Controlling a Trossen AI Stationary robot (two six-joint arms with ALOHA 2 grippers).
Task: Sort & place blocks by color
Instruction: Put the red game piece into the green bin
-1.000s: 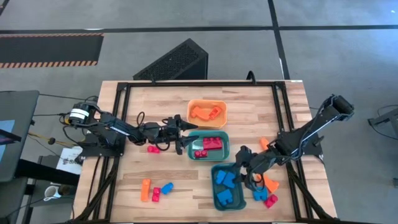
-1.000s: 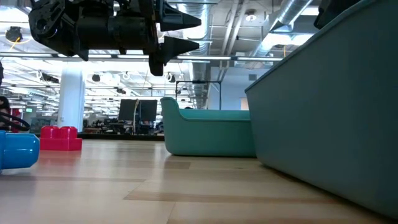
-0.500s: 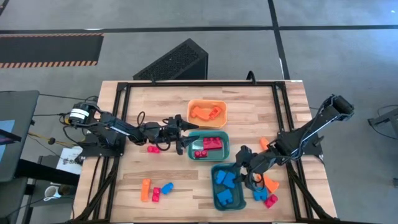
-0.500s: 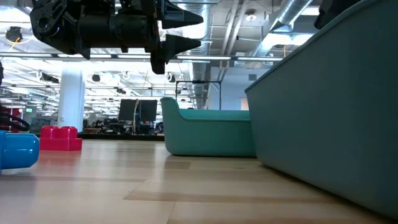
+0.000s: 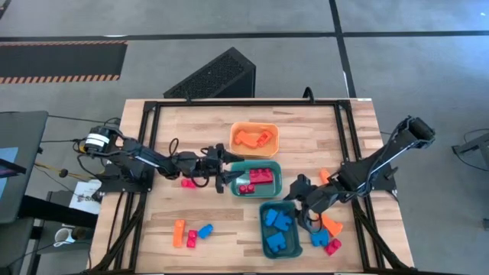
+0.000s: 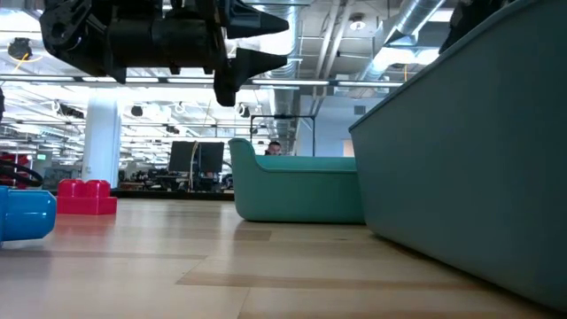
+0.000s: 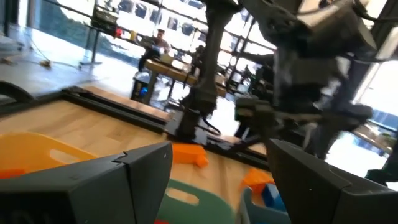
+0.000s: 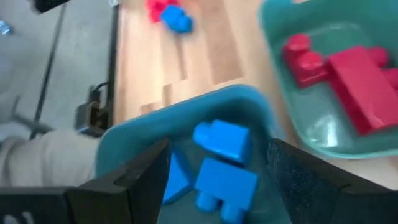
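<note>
Both pincers gape empty: our right gripper (image 5: pixel 300 216) hangs over the blue-filled bin (image 5: pixel 280 247), between picks.

A wooden table (image 5: pixel 191 122) is seen carrying one orange bin (image 5: pixel 254 138) and two teal bins (image 5: pixel 257 179). Loose blocks (image 5: pixel 191 232) lie well apart from the left pincer (image 5: pixel 220 166); others lie just beside the right pincer (image 5: pixel 296 208).

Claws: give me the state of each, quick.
Left claw: open, holding nothing, at the edge of the bin of red blocks.
Right claw: open, empty, over the bin of blue blocks.
</note>
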